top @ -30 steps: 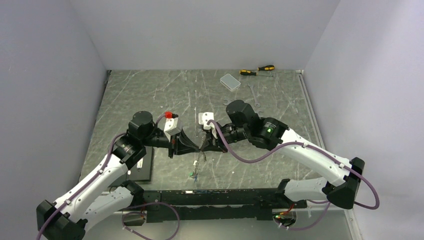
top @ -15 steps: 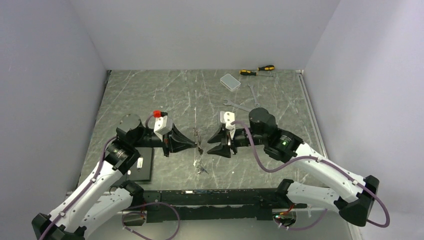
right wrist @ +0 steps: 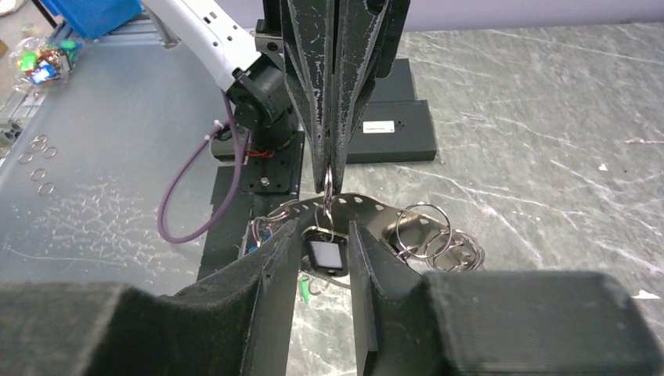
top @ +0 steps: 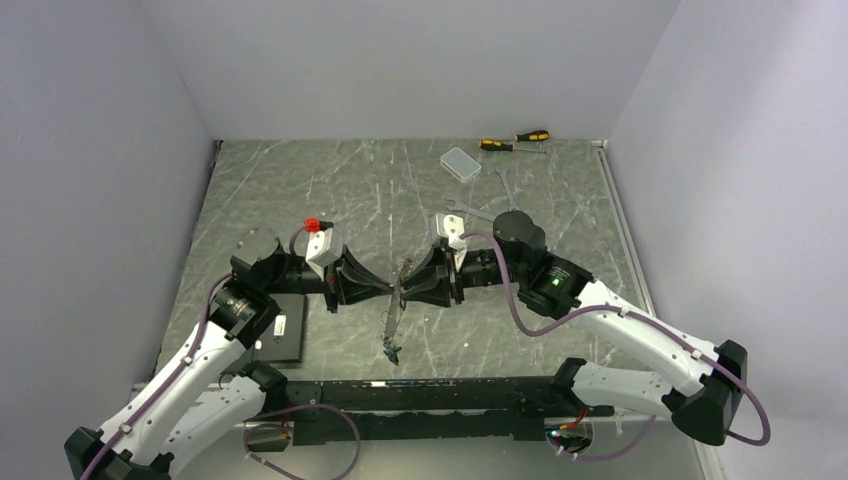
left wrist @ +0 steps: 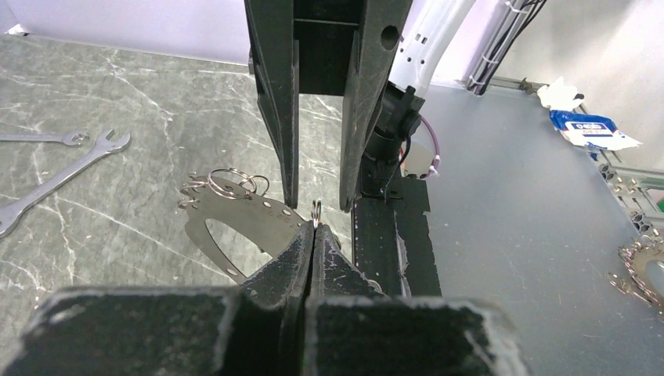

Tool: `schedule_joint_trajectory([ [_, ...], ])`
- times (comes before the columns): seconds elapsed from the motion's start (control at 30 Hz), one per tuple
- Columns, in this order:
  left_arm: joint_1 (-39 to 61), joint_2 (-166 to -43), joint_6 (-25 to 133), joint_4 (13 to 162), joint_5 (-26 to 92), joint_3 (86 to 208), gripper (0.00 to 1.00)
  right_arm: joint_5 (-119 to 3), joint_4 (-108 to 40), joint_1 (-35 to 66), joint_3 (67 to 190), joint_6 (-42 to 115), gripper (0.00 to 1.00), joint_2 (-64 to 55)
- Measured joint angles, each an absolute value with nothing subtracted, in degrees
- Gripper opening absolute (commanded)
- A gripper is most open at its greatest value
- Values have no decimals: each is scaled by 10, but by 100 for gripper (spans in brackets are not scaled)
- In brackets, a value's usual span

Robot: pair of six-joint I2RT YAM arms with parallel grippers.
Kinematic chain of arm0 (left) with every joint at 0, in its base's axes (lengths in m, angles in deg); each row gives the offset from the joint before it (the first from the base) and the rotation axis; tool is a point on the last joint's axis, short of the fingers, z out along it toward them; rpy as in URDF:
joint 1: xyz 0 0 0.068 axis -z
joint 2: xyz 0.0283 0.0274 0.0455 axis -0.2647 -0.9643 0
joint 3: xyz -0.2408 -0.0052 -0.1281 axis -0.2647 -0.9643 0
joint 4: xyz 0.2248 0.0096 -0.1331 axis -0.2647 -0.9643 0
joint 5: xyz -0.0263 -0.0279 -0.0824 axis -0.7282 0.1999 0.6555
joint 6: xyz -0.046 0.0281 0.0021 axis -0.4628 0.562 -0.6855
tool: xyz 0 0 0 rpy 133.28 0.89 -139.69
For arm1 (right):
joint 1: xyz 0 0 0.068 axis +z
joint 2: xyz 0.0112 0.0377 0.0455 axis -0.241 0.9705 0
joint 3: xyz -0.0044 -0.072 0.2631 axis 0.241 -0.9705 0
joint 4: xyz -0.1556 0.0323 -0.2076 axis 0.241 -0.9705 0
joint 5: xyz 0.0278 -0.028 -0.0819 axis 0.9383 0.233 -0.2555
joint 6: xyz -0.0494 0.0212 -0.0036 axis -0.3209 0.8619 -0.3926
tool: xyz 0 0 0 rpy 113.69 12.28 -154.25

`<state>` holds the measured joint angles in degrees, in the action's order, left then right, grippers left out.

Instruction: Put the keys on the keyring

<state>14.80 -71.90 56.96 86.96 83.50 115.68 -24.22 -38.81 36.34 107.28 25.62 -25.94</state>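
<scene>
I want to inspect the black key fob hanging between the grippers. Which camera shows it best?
Right wrist: the black key fob hangs facing the lens between the open right gripper's fingers. Left wrist hides it behind the left gripper, shut on a small ring; top external shows only a thin dangling bunch.

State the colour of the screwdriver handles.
Yellow and black; the screwdrivers show best in the top external view.

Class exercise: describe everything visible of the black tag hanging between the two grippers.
The black tag is a small rectangular, plastic-looking frame around a pale grey face. It hangs upright from a thin silver ring pinched in the shut left gripper. It sits between the fingers of the open right gripper; whether they touch it cannot be told.
</scene>
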Motion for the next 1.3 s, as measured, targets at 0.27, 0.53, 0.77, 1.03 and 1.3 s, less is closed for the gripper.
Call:
schedule_joint_trajectory([
  [0.27, 145, -716, 561, 880, 839, 1154, 0, -234, -373, 363, 1073, 262, 33, -241],
  [0.53, 142, -716, 552, 891, 842, 1154, 0, -224, -363, 363, 1073, 267, 11, -233],
  [0.77, 138, -716, 550, 896, 845, 1151, 0, -220, -350, 363, 1073, 272, 2, -229],
  [1.03, 129, -715, 540, 908, 849, 1147, 0, -204, -333, 361, 1073, 276, 1, -215],
  [1.3, 115, -711, 520, 929, 852, 1135, 0, -189, -310, 359, 1073, 287, 10, -194],
])
